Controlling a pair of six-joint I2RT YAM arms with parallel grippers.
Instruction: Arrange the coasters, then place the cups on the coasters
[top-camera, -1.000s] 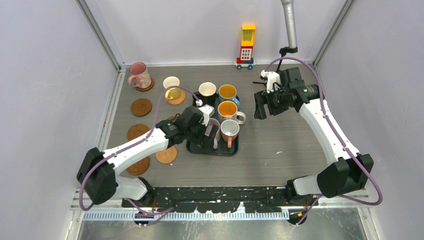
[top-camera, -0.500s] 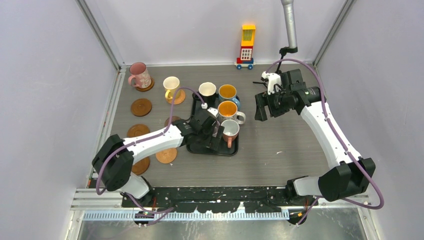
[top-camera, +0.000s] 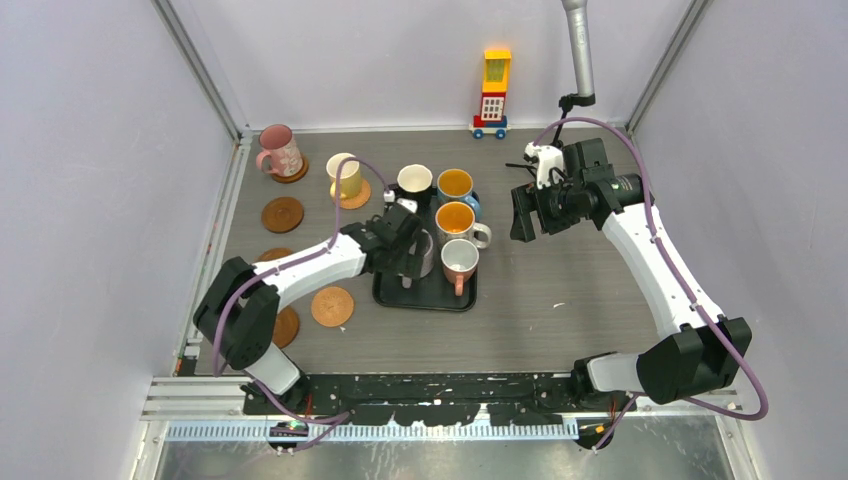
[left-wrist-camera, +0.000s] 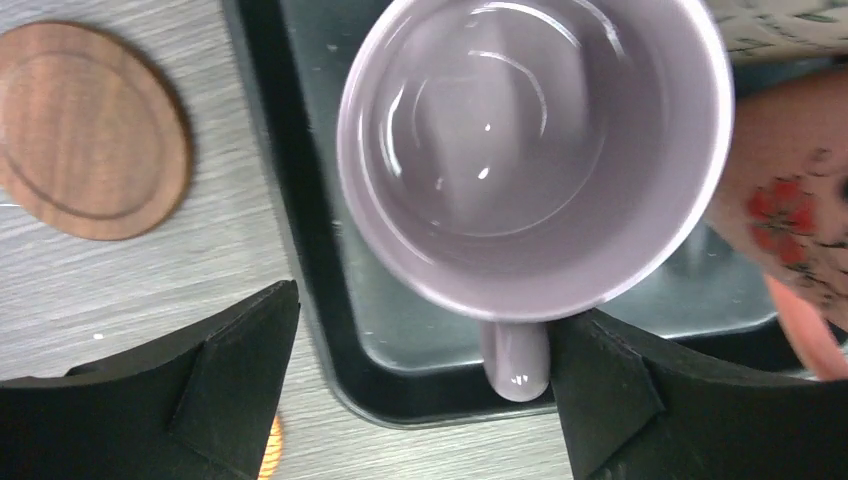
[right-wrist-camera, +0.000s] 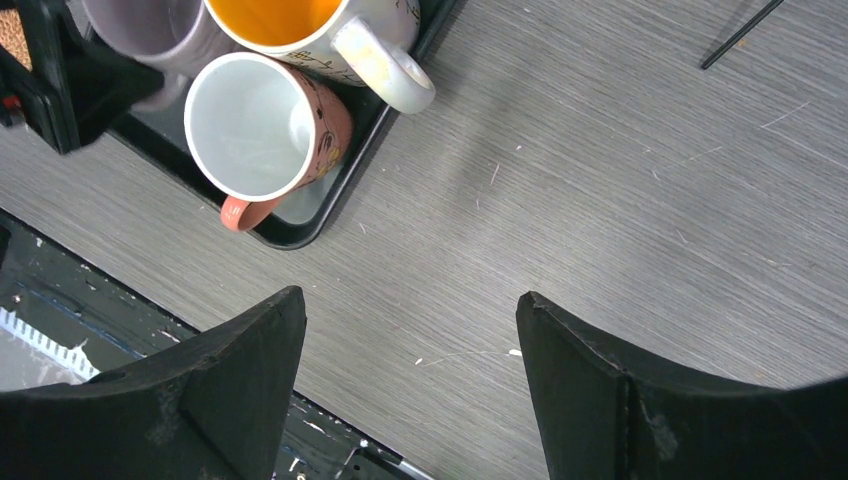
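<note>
left gripper (left-wrist-camera: 425, 322) low, jaws wide, right gripper (right-wrist-camera: 408, 302) held high, jaws wide

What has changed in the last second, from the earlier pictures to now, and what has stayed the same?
The left arm's elbow swung to the right, toward the black tray. The left gripper moved sideways and down, and remains open over the lilac mug, its fingers either side of the handle, not gripping. Nothing was taken or let go. The right gripper, the other mugs and the coasters stayed in place.
</note>
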